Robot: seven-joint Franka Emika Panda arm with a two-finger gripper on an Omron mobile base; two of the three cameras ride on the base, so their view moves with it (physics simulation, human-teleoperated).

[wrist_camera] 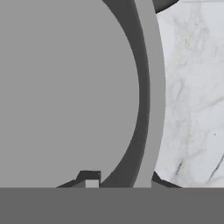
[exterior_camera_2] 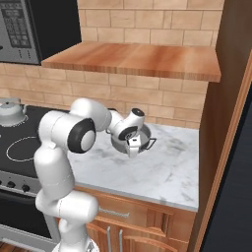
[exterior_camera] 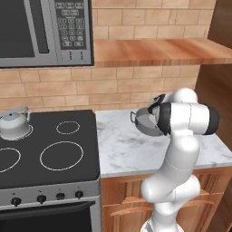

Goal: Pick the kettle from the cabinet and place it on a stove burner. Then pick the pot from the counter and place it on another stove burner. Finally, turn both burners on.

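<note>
Gripper astride the pot rim on the counter

Left base view: the kettle sits on a rear burner; the arm hides most of the pot. Right base view: the hand points down onto the pot's near edge. Hand view: the pot's wall runs upward between the finger tips, one inside, one outside; jaws narrowed around it, though I cannot tell whether they grip

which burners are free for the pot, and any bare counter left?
Kettle takes the back-left burner. Free: back-right ring, large front ring, front-left ring. Counter is bare in front of the pot and toward the right wall. Crowded at the pot's rim, where the hand sits.
</note>
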